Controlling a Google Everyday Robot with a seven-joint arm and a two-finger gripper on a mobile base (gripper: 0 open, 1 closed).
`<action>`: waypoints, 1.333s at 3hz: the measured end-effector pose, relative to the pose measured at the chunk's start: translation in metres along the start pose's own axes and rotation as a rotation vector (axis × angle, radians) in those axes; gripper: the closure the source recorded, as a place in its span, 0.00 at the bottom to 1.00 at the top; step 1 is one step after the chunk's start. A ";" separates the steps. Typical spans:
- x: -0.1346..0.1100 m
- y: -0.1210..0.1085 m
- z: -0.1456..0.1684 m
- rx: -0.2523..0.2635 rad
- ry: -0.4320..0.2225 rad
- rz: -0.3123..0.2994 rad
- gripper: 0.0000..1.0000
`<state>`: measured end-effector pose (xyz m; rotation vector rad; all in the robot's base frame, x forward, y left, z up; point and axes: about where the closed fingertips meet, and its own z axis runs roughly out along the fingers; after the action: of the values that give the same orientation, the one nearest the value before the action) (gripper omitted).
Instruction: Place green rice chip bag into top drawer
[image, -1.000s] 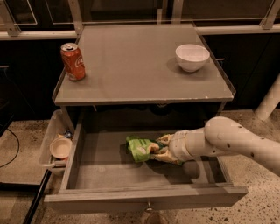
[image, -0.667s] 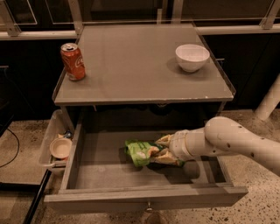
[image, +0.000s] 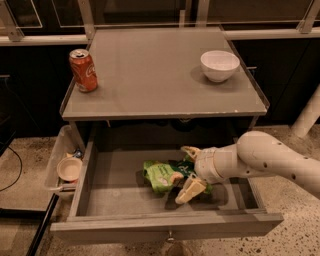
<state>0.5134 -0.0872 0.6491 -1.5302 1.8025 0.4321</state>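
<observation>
The green rice chip bag (image: 161, 175) lies on the flat grey bottom of the open top drawer (image: 120, 200), near its middle. My gripper (image: 185, 172) reaches in from the right at the bag's right end. It is open, with one finger (image: 189, 150) behind the bag and the other finger (image: 190, 190) in front of it. The bag's right end sits between the spread fingers, and the white arm (image: 270, 162) crosses the drawer's right side.
On the table top (image: 165, 75) stand a red-orange soda can (image: 83, 70) at the left and a white bowl (image: 219, 65) at the right. A clear plastic bin (image: 56, 160) with a small bowl (image: 69, 169) hangs left of the drawer. The drawer knob (image: 170, 237) faces front.
The fingers have spread apart and let go of the bag. The bag has settled onto the drawer bottom, about where it was held.
</observation>
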 end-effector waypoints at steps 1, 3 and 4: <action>-0.016 -0.001 -0.023 0.005 -0.016 -0.045 0.00; -0.045 -0.001 -0.102 0.011 0.045 -0.169 0.00; -0.063 -0.006 -0.144 0.031 0.111 -0.244 0.00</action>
<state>0.4772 -0.1394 0.7930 -1.7559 1.6679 0.2032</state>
